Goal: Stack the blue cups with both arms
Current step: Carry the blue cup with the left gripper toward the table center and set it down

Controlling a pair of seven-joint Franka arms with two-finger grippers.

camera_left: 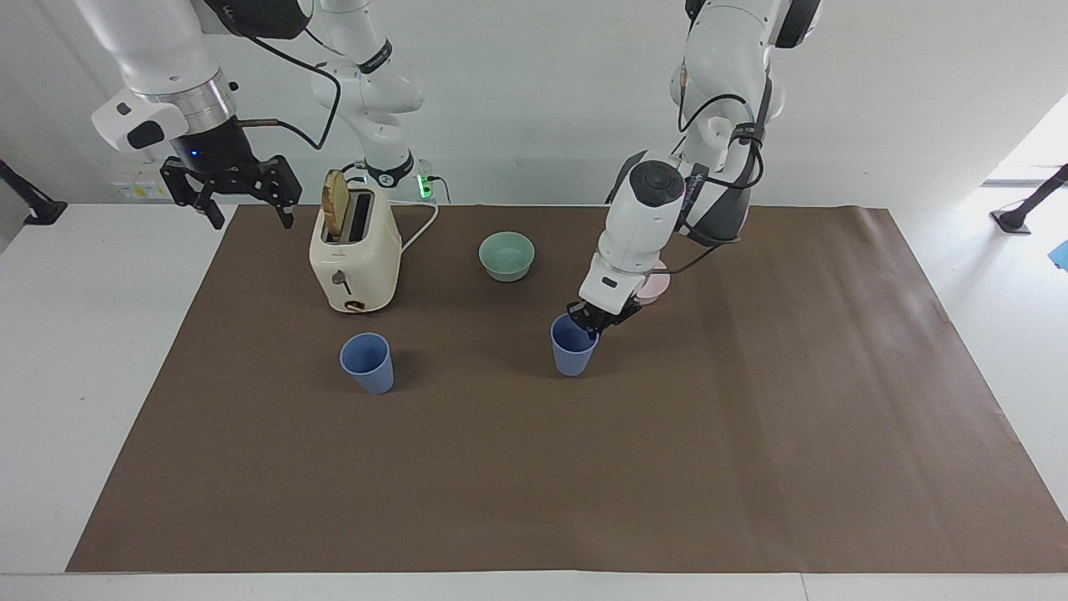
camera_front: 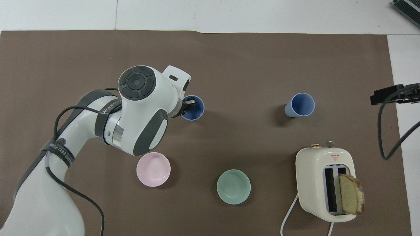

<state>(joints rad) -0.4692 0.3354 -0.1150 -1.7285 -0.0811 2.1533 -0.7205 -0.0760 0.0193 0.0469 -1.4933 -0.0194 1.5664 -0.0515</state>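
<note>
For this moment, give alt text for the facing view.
The left gripper, shut on a blue cup's rim, holds it over the brown mat. The other cup stands by the toaster; the right gripper waits open.

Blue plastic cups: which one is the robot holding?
The blue plastic cup beside the pink bowl, pinched at its rim by the left hand. The cup in front of the toaster stands untouched.
</note>
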